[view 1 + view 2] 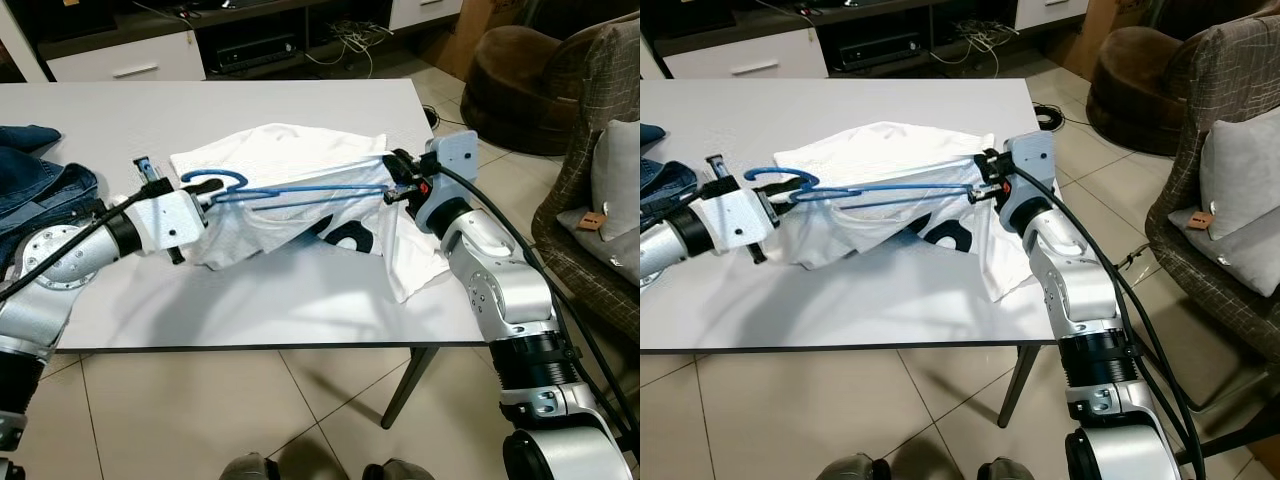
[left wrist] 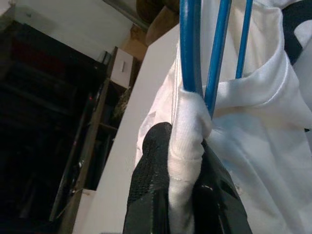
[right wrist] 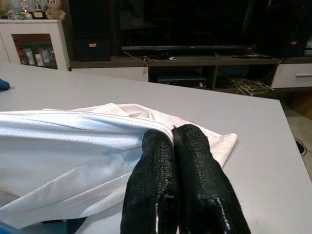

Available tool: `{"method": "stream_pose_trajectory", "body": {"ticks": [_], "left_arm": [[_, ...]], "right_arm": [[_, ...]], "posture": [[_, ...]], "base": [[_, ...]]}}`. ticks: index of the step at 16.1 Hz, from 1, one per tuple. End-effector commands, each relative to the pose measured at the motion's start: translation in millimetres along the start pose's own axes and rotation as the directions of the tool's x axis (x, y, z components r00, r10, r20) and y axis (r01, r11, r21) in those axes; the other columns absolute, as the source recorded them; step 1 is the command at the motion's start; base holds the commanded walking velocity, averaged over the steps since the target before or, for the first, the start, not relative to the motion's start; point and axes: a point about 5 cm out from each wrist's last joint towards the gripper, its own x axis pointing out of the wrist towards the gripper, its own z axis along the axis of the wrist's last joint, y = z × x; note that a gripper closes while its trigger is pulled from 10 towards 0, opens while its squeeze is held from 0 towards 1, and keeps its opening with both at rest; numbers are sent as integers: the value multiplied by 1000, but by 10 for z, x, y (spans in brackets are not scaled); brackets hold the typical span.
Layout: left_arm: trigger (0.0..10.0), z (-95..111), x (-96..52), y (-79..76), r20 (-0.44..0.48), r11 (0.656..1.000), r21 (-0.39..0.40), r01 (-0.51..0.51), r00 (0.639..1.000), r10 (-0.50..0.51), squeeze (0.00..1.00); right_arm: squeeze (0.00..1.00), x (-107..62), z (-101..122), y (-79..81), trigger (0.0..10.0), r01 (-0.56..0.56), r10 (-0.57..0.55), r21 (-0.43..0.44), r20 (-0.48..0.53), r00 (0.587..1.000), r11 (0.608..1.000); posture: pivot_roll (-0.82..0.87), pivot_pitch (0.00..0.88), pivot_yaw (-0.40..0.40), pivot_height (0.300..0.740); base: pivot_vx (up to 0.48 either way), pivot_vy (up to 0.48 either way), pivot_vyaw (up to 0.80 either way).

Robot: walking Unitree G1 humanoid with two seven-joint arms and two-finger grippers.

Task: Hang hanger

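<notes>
We stretch a limp white shirt (image 1: 280, 195) on a stiff blue hanger (image 1: 290, 190).
Left tool (image 2: 187, 161) pinches the collar beside the hook; right tool (image 3: 173, 141), pressed together, grips the shirt's far edge.

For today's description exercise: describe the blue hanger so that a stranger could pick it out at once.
On the white rectangular table, between the two grippers, lies a crumpled white T-shirt. The thin blue wire hanger runs across it, its hook curling beside the left gripper. Nothing else on the shirt is blue wire.
</notes>
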Motion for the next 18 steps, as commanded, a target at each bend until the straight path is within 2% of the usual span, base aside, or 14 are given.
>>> {"method": "stream_pose_trajectory", "body": {"ticks": [1, 7, 9, 12, 15, 16, 18], "left_arm": [[10000, -72, -40, 76, -56, 999, 36, -27, 998, 29, 0], [9961, -240, -82, 131, -181, 990, 132, -58, 980, 82, 0], [10000, -239, -72, 206, -182, 984, 140, -114, 973, 139, 0], [10000, -166, -46, 295, -132, 977, 98, -191, 970, 203, 0], [10000, -199, -39, 274, -154, 976, 146, -160, 971, 182, 0], [10000, -243, -54, 253, -183, 973, 185, -135, 968, 169, 0], [9922, -278, -79, 246, -208, 970, 214, -117, 965, 163, 0]], "right_arm": [[90, -28, 88, -67, 10000, 20, -20, 5, 29, 999, 1000], [86, -50, 289, -20, 10000, -36, 32, 50, 81, 996, 998], [86, -81, 285, -25, 10000, -54, 50, 57, 73, 996, 997], [86, -115, 180, -32, 10000, -56, 55, 48, 29, 998, 997], [86, -113, 219, 2, 10000, -60, 58, 53, 36, 998, 997], [86, -112, 295, -2, 10000, -64, 61, 57, 60, 996, 996], [90, -112, 401, -27, 10000, -64, 56, 86, 92, 994, 994]], "posture": [[-48, 31, 22, 740], [-48, 31, 22, 740], [-47, 27, 21, 740], [-49, 26, 21, 740], [-52, 26, 24, 740], [-51, 26, 25, 740], [-48, 24, 25, 740]], "base": [[0, 0, 0], [0, 0, 0], [0, 0, 0], [0, 0, 0], [0, 0, 0], [0, 0, 0], [0, 0, 0]]}}
